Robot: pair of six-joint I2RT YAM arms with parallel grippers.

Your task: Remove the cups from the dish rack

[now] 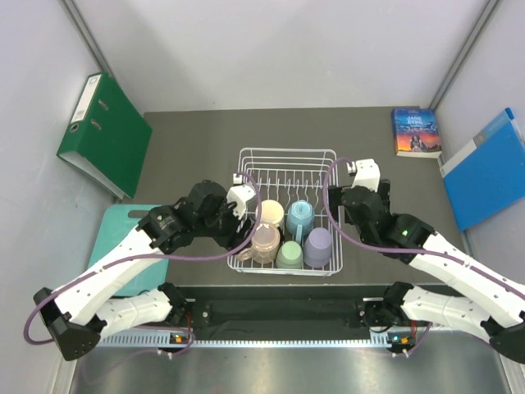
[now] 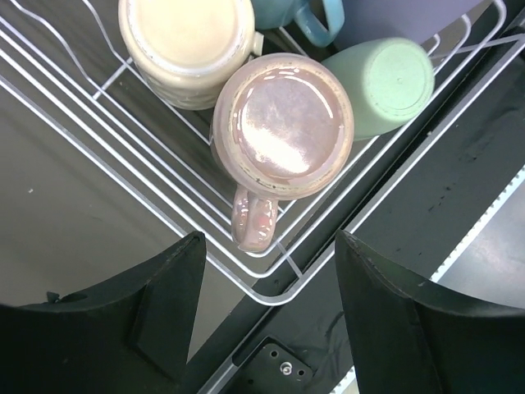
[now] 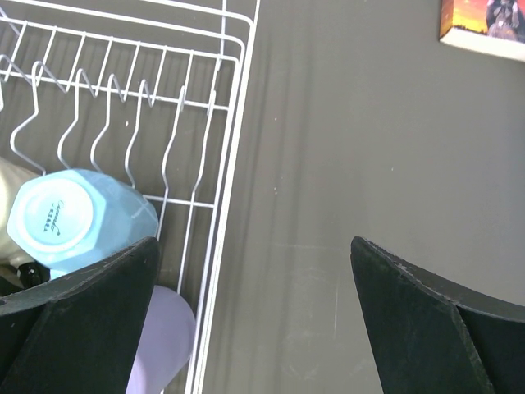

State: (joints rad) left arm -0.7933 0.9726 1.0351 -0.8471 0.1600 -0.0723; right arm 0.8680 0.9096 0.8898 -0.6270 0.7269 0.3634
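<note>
Five cups stand mouth-down in the near half of the rack (image 1: 287, 150) on the dark matte table (image 1: 189, 148) — cream (image 1: 271, 213), blue (image 1: 299, 216), pink (image 1: 266, 240), green (image 1: 290, 254), lavender (image 1: 318, 245) — bases up, axes upright or nearly so. My left gripper (image 2: 268, 279) hangs over the pink one with jaws apart and touching nothing; its round glazed base shines, and its loop handle points at the rack's near-left corner. The right gripper (image 3: 254, 246) is spread wide over the rack's thin white wire right rim, empty.
</note>
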